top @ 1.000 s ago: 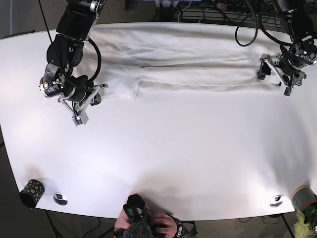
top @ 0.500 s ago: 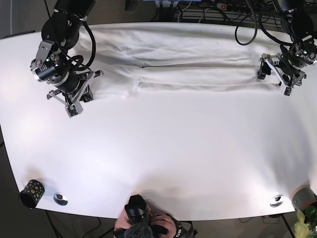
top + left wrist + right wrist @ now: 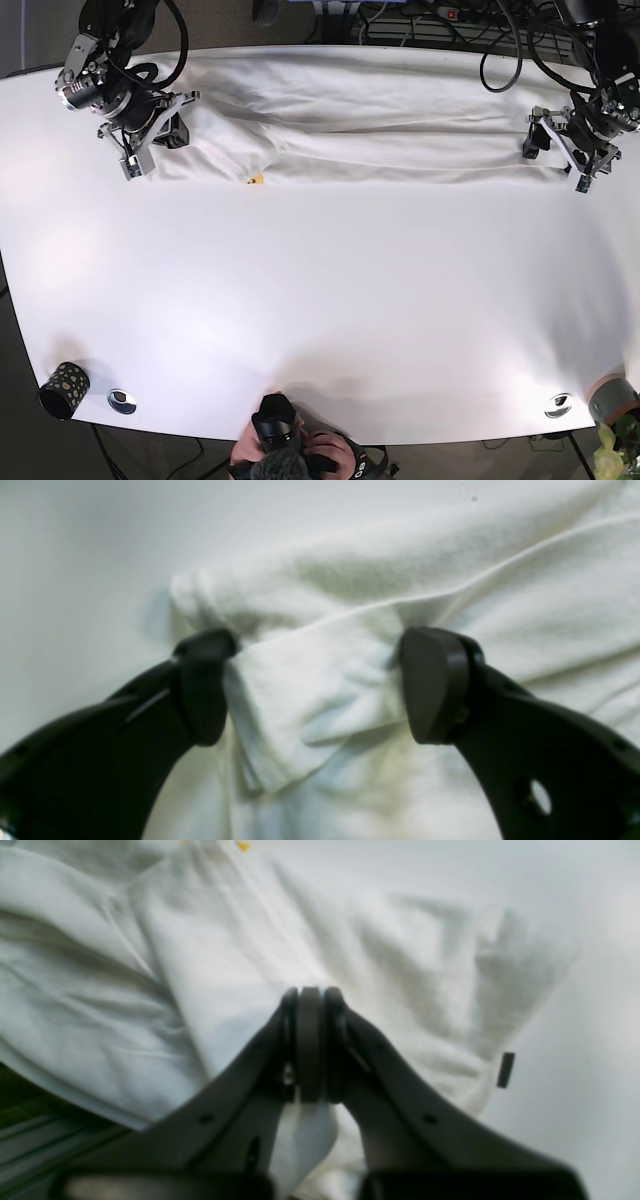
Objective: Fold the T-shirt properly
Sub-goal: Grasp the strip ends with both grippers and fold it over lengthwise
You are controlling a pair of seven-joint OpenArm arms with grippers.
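Base view: T-shirt (image 3: pixel 360 120) lengthwise left-right.

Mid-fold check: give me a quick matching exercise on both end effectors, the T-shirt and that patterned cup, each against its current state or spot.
Items:
1. left end effector
2. right end effector
3. T-shirt
4. patterned cup

States:
A. stretched along the table's far edge
B. shut on cloth
C. near corner of the table
D. open, a folded corner of cloth between its fingers

Pairs: 1-D, 2-B, 3-A, 4-C
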